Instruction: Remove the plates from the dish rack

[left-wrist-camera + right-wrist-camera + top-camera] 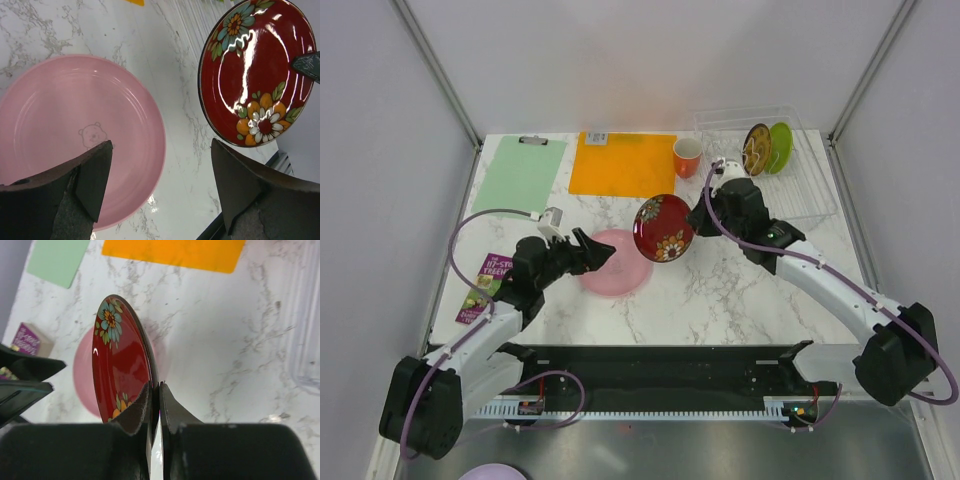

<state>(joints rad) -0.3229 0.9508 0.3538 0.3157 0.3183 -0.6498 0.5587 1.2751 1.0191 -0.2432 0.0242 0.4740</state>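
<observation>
Right wrist: right fingers (172, 415) pinch a glossy, round, floral red plate (117, 365).

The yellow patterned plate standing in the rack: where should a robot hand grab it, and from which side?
Probably its upper rim, coming down from above. The yellow plate stands on edge in the dish rack, so the thin rim points up, easy to pinch across its two faces. The green plate stands close beside it, leaving little room on that side.
</observation>
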